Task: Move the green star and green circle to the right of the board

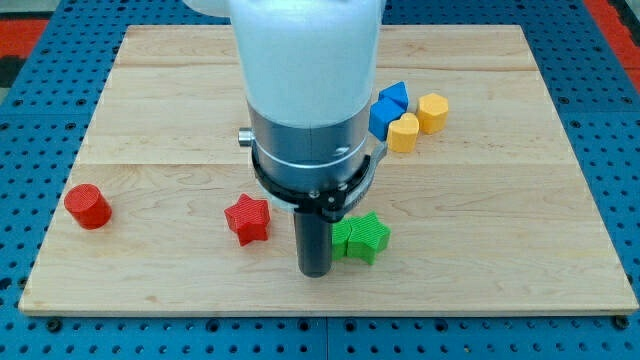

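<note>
One ridged green star beside my tip

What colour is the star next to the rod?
Green star, right beside my tip; seen in the camera view.

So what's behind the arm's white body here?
Two blue blocks poke out at its right edge, beside two yellow ones. The green star sits right of my tip. The green circle shows in part; the rest is hidden.
</note>
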Motion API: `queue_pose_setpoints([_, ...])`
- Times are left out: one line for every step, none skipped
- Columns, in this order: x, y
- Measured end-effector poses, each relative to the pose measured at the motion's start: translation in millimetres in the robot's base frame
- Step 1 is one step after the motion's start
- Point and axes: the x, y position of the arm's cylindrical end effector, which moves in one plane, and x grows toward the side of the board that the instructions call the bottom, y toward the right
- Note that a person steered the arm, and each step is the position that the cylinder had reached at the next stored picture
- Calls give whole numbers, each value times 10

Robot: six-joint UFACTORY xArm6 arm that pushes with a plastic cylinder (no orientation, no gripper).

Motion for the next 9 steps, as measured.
queue_pose_setpoints([39, 0])
queue_pose_setpoints([55, -132])
queue_pose_setpoints([-43, -216])
queue_pose_setpoints([-224, 95])
queue_pose_setpoints([-225, 204])
queue_pose_setpoints([-225, 216])
queue_pose_setpoints([-225, 216])
queue_pose_setpoints([-224, 387])
queue_pose_setpoints([-275, 736])
